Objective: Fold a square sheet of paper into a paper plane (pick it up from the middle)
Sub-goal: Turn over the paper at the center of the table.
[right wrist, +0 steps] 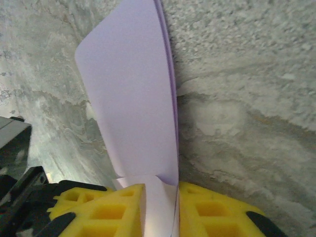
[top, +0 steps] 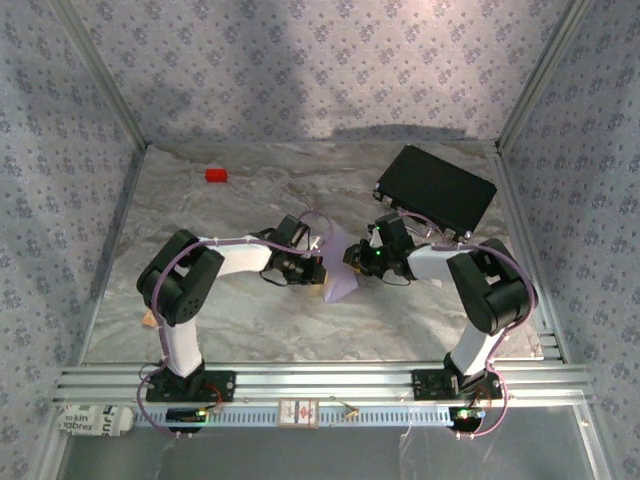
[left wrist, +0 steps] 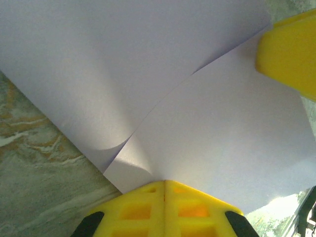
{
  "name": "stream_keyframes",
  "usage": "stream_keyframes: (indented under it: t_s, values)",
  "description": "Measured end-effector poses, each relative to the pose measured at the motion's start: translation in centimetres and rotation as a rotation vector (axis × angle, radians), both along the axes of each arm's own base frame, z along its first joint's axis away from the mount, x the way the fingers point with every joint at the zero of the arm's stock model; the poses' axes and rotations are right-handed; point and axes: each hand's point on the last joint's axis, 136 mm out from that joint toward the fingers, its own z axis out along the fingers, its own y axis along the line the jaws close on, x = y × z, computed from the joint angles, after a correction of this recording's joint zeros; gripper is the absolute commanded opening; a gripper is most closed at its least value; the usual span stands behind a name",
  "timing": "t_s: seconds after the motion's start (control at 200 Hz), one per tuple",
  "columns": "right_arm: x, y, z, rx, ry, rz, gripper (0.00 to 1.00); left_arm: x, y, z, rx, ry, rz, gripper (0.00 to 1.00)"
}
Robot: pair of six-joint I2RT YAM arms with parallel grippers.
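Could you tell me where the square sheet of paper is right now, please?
In the top view, the square sheet of paper is near the table's centre, lifted and partly folded between the left gripper and the right gripper, only the left one pinching it.

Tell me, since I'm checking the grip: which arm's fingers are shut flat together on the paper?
The left gripper: its fingers meet with no gap on the paper. The right gripper's show paper standing in a slot between them.

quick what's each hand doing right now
Left hand: closed on the edge of the purple paper.
Right hand: closing on the same paper, a folded edge between its fingers.
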Motion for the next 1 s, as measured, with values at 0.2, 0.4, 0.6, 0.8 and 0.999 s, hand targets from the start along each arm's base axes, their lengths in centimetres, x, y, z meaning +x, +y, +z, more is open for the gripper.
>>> stream_keyframes:
  t_s: [0.2,0.4,0.6,0.8,0.999]
  values:
    - [0.0,-0.1,-0.1,0.01,0.004,-0.003,0.11,0.0,0.0,0.0,0.0,0.003,0.004,0.03]
    - [0.0,-0.2,-0.1,0.016,0.003,-0.004,0.05,0.0,0.0,0.0,-0.002,0.007,0.011,0.1]
    - [0.1,-0.3,0.7,0.021,-0.017,-0.003,0.03,0.6,-0.2,1.8,-0.026,-0.031,0.034,0.25]
    - [-0.1,-1.0,2.7,-0.016,-0.075,0.005,0.03,1.5,0.3,6.0,-0.07,-0.158,0.072,0.36]
    - [-0.6,-2.7,4.1,-0.131,-0.123,0.005,0.03,2.2,1.9,8.2,-0.077,-0.257,0.129,0.39]
